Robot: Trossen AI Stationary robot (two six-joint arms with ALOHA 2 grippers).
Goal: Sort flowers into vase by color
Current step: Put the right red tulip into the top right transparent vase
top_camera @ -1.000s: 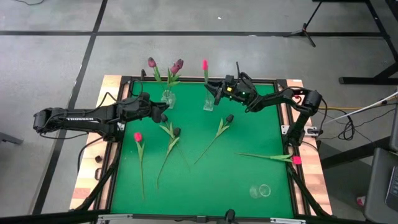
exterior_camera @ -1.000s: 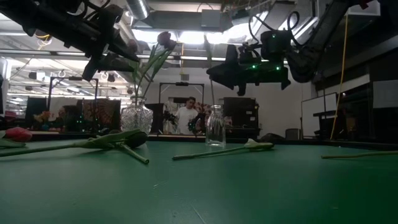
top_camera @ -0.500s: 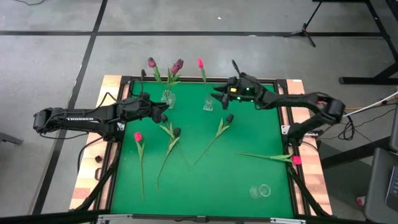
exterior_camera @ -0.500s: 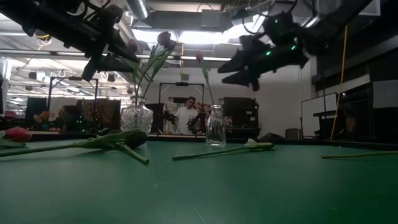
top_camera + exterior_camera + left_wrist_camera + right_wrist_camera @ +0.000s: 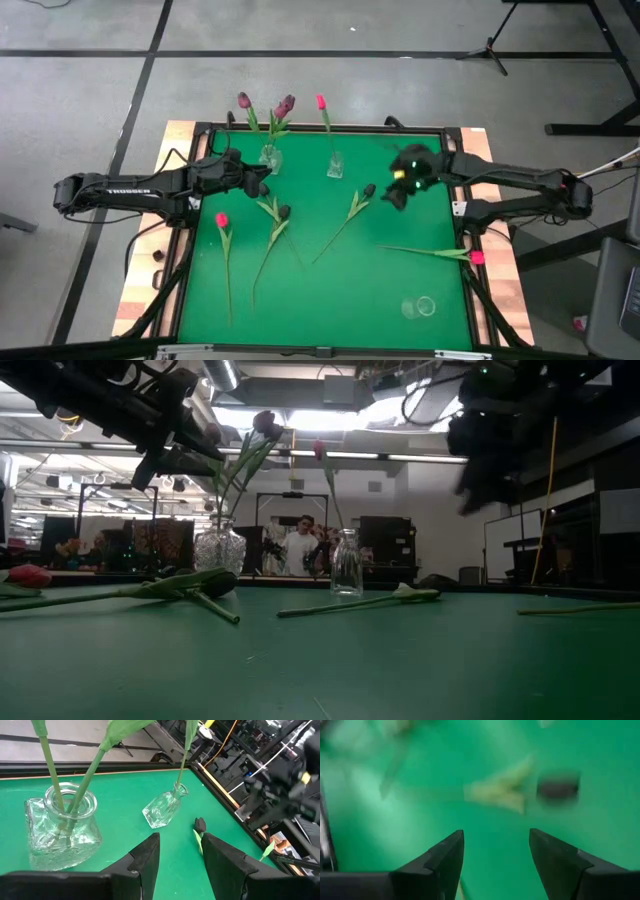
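Note:
A round glass vase [image 5: 270,157] at the far edge holds dusky purple flowers [image 5: 284,104]. To its right, a narrow vase [image 5: 335,165] holds one pink flower [image 5: 321,101]. Loose flowers lie flat on the green mat: a pink one [image 5: 222,219], three dark ones, and a pink one [image 5: 477,257] by the right edge. My left gripper [image 5: 264,184] hovers open just near of the round vase [image 5: 62,830]. My right gripper [image 5: 394,192] hangs open above the mat, right of the dark bud [image 5: 558,789], pointing down. Neither holds anything.
A small clear glass vase [image 5: 420,306] stands near the front right corner. A black raised frame [image 5: 190,200] borders the mat. There is bare mat in the near middle. A person [image 5: 300,545] stands in the room beyond the table's far edge.
My right gripper has drawn away from the narrow vase toward the table's right and near side, sinking and tipping from level to pointing down. Its fingers have parted. The pink flower stays standing in the narrow vase, leaning slightly more to the left.

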